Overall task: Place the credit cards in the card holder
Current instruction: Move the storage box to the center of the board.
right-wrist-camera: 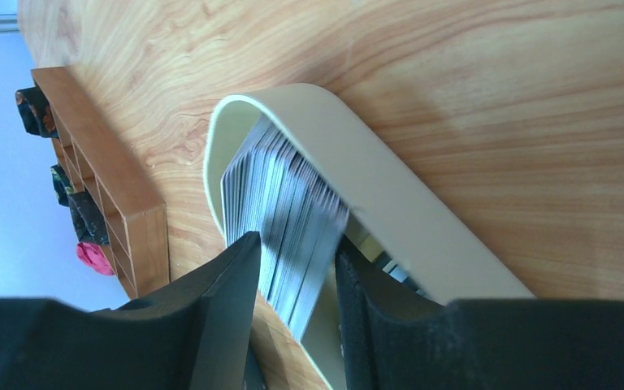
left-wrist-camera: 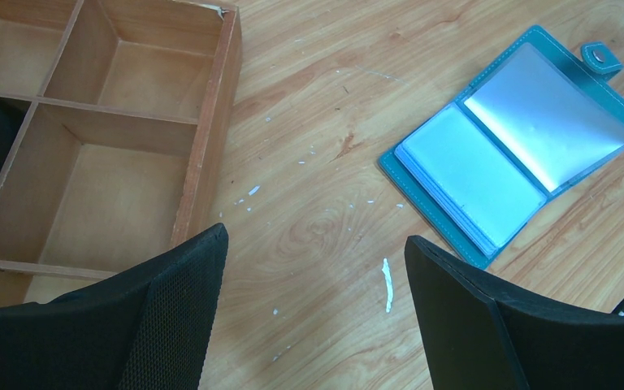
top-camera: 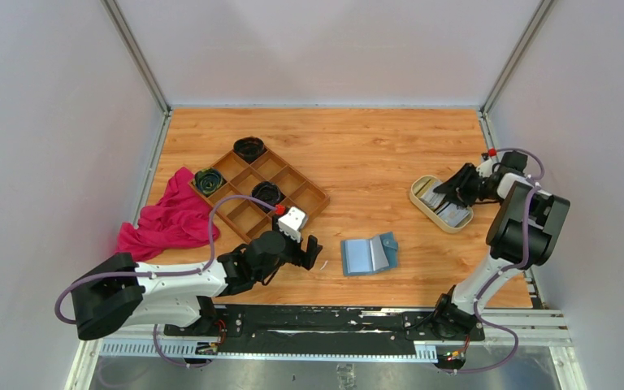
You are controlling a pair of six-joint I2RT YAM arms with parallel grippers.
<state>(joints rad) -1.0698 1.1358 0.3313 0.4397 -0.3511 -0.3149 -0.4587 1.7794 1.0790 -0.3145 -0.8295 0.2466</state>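
The teal card holder (top-camera: 369,255) lies open on the table in front of the arms, its clear sleeves (left-wrist-camera: 520,146) facing up. My left gripper (top-camera: 313,252) hovers just left of it, open and empty (left-wrist-camera: 317,244). At the right, my right gripper (top-camera: 443,192) reaches into the cream oval tray (top-camera: 422,199). In the right wrist view its two pads stand part open around a stack of whitish-grey credit cards (right-wrist-camera: 288,203), which stands tilted on edge inside the tray (right-wrist-camera: 390,187). The gripper (right-wrist-camera: 296,244) is not yet shut on that stack.
A brown wooden compartment tray (top-camera: 301,191) sits left of centre with dark rolled items (top-camera: 249,148) in some cells; its corner (left-wrist-camera: 211,122) is close to my left gripper. A red cloth (top-camera: 171,219) lies at the far left. White walls enclose the table.
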